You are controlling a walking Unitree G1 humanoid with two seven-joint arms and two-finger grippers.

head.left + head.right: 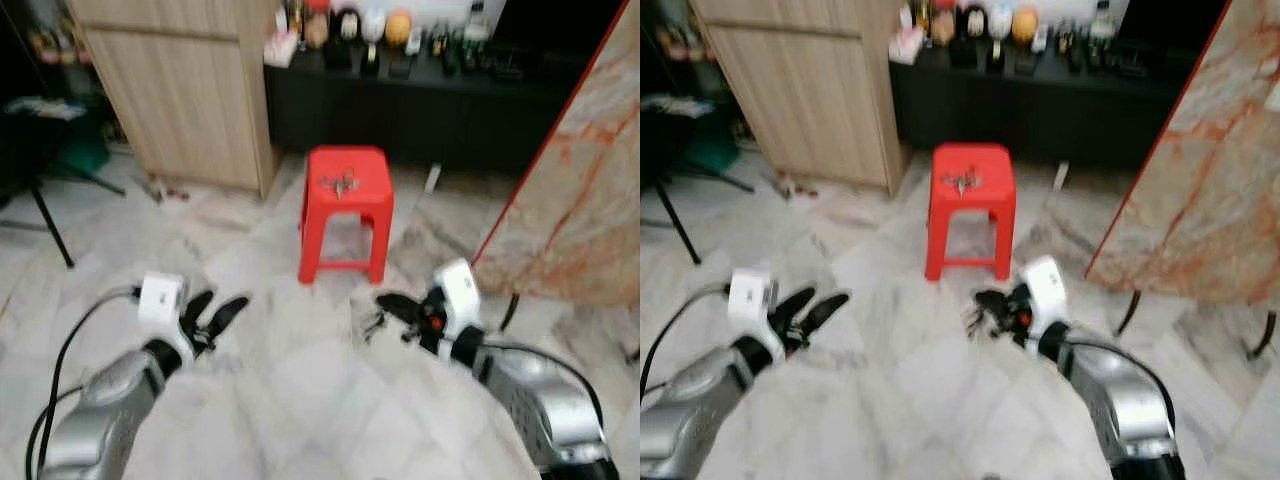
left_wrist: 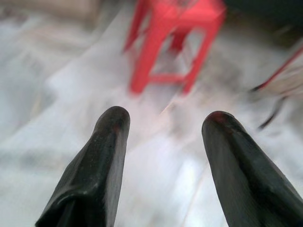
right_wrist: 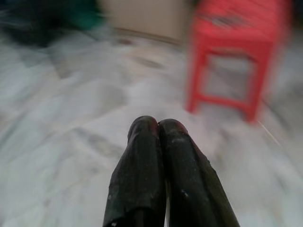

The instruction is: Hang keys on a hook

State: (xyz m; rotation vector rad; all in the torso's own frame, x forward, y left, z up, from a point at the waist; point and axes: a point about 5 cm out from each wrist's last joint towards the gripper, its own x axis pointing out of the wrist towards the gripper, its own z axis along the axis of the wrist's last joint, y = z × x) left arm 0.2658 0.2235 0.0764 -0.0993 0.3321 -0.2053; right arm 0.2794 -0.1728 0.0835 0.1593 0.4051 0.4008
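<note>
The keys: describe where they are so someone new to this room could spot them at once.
Look ahead to the red plastic stool standing on the marble floor, in front of the long black cabinet. The keys hang from the right gripper, short of the stool, a small metallic bunch.

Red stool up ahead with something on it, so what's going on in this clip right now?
The robot faces a red stool on the marble floor; a metal hook lies on its seat. A bunch of keys is being handled. Both arms are held out low over the floor, short of the stool: the left gripper is open, the right gripper is shut on the keys. A wooden cabinet and a dark sideboard stand behind the stool. The views are blurred.
</note>
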